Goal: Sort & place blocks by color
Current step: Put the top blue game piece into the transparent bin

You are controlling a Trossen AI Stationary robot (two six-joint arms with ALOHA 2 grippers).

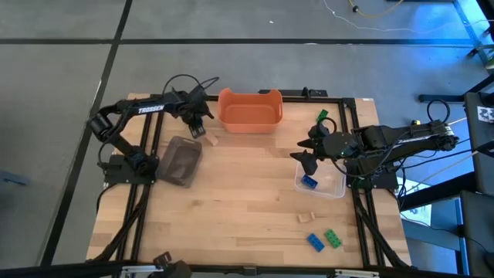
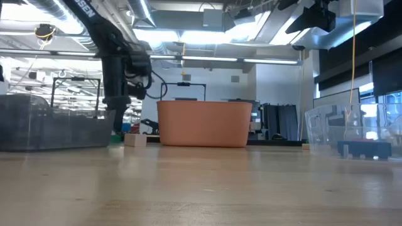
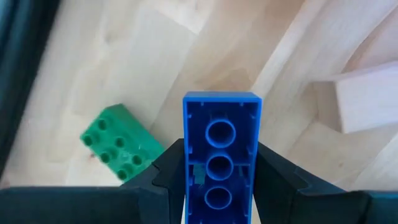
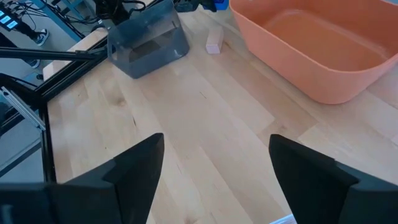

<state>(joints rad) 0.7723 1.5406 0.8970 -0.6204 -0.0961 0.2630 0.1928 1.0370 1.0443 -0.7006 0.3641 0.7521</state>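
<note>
Your left hand (image 3: 217,186) sits at the far left of the pale wooden surface (image 1: 247,193), between the dark translucent bin (image 1: 181,161) and the orange plastic tub (image 1: 249,109), with its fingers closed on a blue studded toy brick (image 3: 221,155) held with the hollow underside toward the wrist camera. Just beside it on the surface lie a small green studded brick (image 3: 119,144) and a pale tan wooden block (image 1: 210,140). Your right hand (image 1: 309,152) hovers at the right side with its fingers spread wide and nothing between them, above the far edge of the clear plastic container (image 1: 333,186), which has another blue brick (image 1: 309,182) inside. At the near right, a second tan wooden block (image 1: 308,217), a third blue brick (image 1: 315,242) and a green brick (image 1: 333,239) lie loose, close together. One more green brick (image 1: 322,116) rests by the far right frame rail.
</note>
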